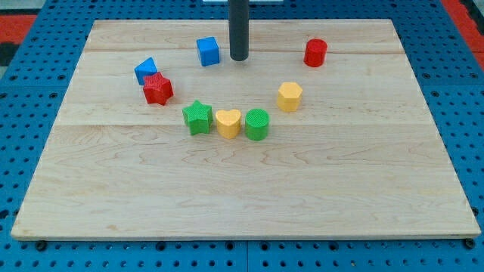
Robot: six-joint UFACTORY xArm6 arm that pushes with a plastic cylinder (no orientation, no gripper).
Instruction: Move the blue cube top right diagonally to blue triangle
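Observation:
The blue cube sits near the view's top, left of centre. The blue triangle lies to its lower left, touching the red star just below it. My tip stands on the board just right of the blue cube, with a small gap between them. The rod rises straight up out of the view's top.
A green star, a yellow heart and a green cylinder stand in a row at the centre. A yellow hexagon is to their upper right. A red cylinder is at the top right. The wooden board lies on a blue pegboard.

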